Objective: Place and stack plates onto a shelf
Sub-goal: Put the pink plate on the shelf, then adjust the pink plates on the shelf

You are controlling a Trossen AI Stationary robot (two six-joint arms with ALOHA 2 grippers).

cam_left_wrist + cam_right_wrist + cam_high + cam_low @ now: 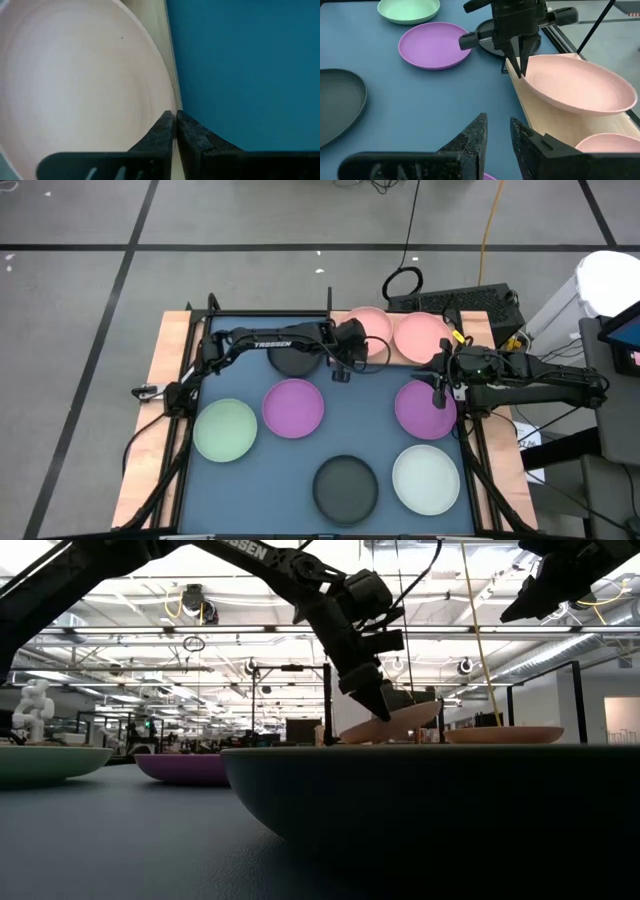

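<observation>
Industrial lab — exposed ceiling ducts (200, 605)

Eight plates show from above. Two are pink: one (372, 328) partly under the left arm, the other (424, 337) beside it. Two are purple: one (293, 407) near the middle, one (420, 406) partly under the right arm. One is pale green, on the left, and one (425, 479) is white, at lower right. Two look black: one (345, 487) in front, and one (292, 359) mostly hidden beneath the left arm, so its colour is less sure. There is one wooden shelf (385, 358), one blue mat (280, 470), one tabletop (150, 420), and two arms, each with two fingers.
</observation>
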